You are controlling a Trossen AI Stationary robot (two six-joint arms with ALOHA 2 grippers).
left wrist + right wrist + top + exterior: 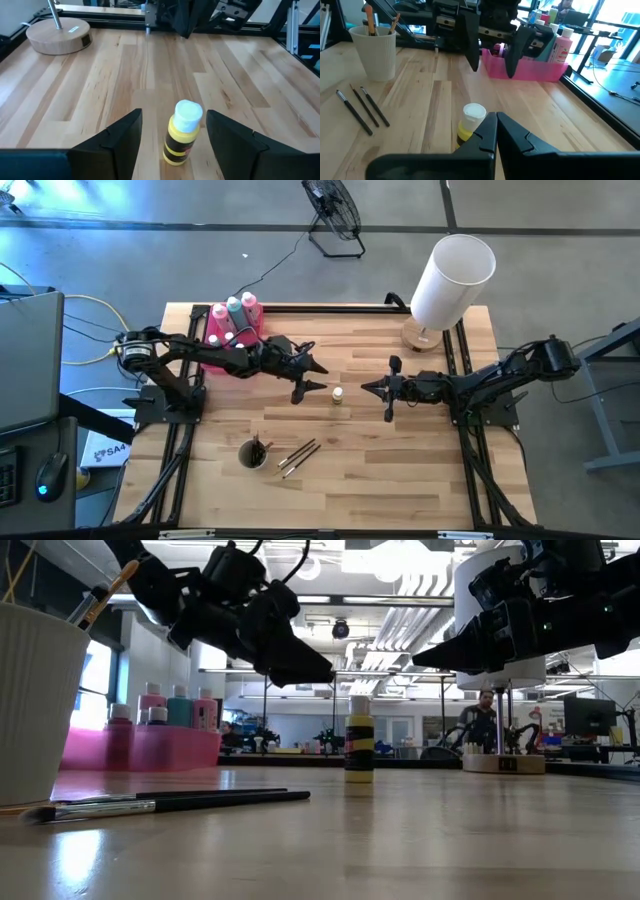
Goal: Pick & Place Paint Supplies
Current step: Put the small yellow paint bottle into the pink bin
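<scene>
A pink tray [215, 340] is seen at ten o'clock on the wooden worktop [380, 470], with two pink squeeze bottles [219, 314] and a teal squeeze bottle [234, 306] standing in it. A white cup [252, 454] holding brushes is found at seven o'clock, and loose dark-handled brushes [298, 456] are laid flat just beside it. The left gripper [313, 378] is reached out from the tray side toward the middle; its fingers [117, 137] are spread wide, and nothing is held. A small yellow paint bottle [338, 395] with a white cap is stood upright at the centre of the worktop, between the two grippers; in the left wrist view it is seen between the open fingers, untouched by either. The right gripper [385, 391] is placed at three o'clock of the bottle, its fingers pressed together and empty. A white cylinder lampshade [452, 280] on a round wooden base is stood at one o'clock.
</scene>
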